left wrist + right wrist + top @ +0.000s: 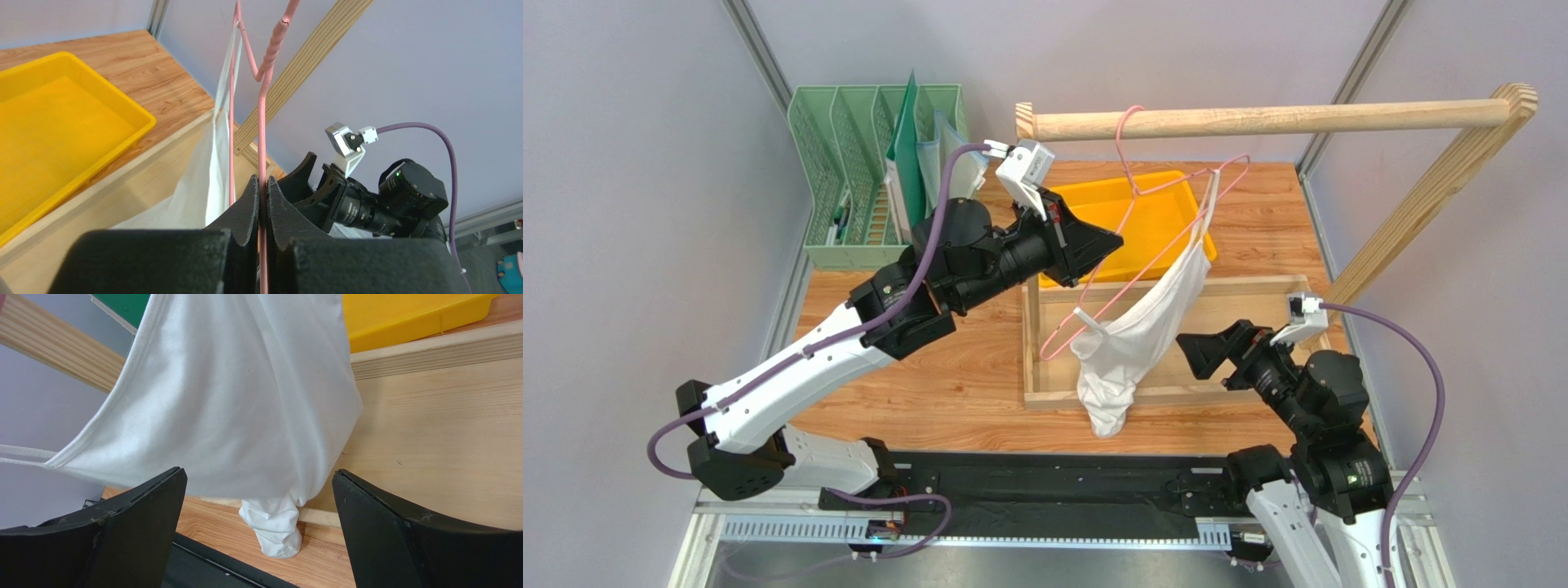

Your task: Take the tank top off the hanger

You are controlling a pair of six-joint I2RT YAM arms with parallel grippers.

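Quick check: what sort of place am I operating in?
Probably a robot lab cell: grey panel walls with metal framing, a wooden rail holding the hanger, a green organiser and yellow tray on the tabletop.

No writing, label, brand, number or sign could be read on anything in any of the three views.

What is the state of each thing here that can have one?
hanger, tilted, hook over the wooden rail.
tank top, on the hanger, sagging, not gripped.
left gripper, shut on the hanger.
right gripper, open, facing the tank top.
yellow tray, empty where visible.
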